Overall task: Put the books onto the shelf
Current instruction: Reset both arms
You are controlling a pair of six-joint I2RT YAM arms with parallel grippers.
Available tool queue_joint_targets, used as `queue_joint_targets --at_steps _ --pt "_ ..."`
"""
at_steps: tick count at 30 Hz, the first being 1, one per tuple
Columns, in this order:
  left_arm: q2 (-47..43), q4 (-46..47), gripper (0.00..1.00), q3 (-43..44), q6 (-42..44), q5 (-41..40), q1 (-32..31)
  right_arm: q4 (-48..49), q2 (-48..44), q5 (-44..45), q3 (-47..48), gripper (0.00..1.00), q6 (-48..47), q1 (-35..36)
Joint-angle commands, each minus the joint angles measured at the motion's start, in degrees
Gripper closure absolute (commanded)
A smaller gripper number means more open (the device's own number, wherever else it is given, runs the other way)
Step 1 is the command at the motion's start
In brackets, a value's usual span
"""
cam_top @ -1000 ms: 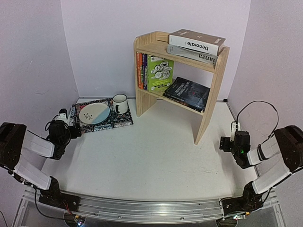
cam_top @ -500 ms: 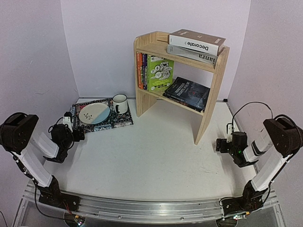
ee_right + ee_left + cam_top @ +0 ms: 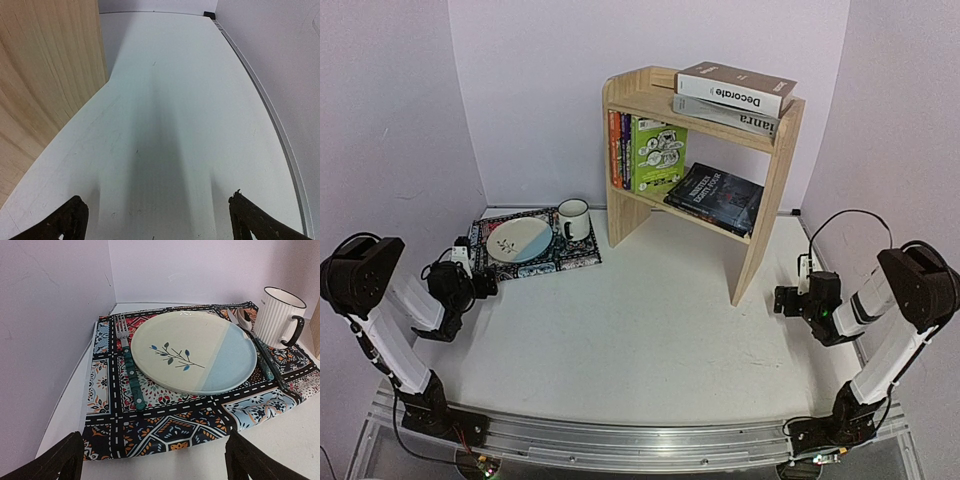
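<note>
The pine shelf (image 3: 767, 200) stands at the back of the table. On its top lie the thick "Decorate" book (image 3: 735, 88) and, under it, the grey book (image 3: 725, 113). Upright paperbacks (image 3: 645, 152) fill the left of the lower tier, and dark books (image 3: 715, 197) lie flat to their right. My left gripper (image 3: 480, 275) (image 3: 154, 450) hovers open and empty at the near edge of the placemat. Low over bare table, my right gripper (image 3: 782, 300) (image 3: 156, 205) is open and empty, just right of the shelf's side panel (image 3: 45, 85).
A patterned placemat (image 3: 165, 425) at the back left carries a plate (image 3: 192, 357), a fork (image 3: 129, 370), a spoon (image 3: 250, 327) and a white mug (image 3: 280, 317). Walls close in on both sides. The arm bases sit on the rail (image 3: 620, 440) at the near edge.
Both arms have folded, elbows rising. The left gripper crept right toward the placemat and the right gripper crept left toward the shelf. The books have not moved.
</note>
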Motion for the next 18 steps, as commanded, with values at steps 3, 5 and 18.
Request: queue_joint_targets --at_steps 3,5,18 --pt "-0.3 2.6 0.0 1.0 0.1 0.8 0.2 -0.5 0.2 0.8 0.7 0.02 -0.1 -0.3" --pt "-0.4 2.6 0.0 1.0 0.1 0.8 0.2 -0.5 0.2 0.8 0.7 0.02 -0.1 -0.3" --pt "-0.2 2.5 0.0 1.2 0.2 1.0 0.3 -0.5 0.2 0.8 0.7 0.02 -0.1 -0.2"
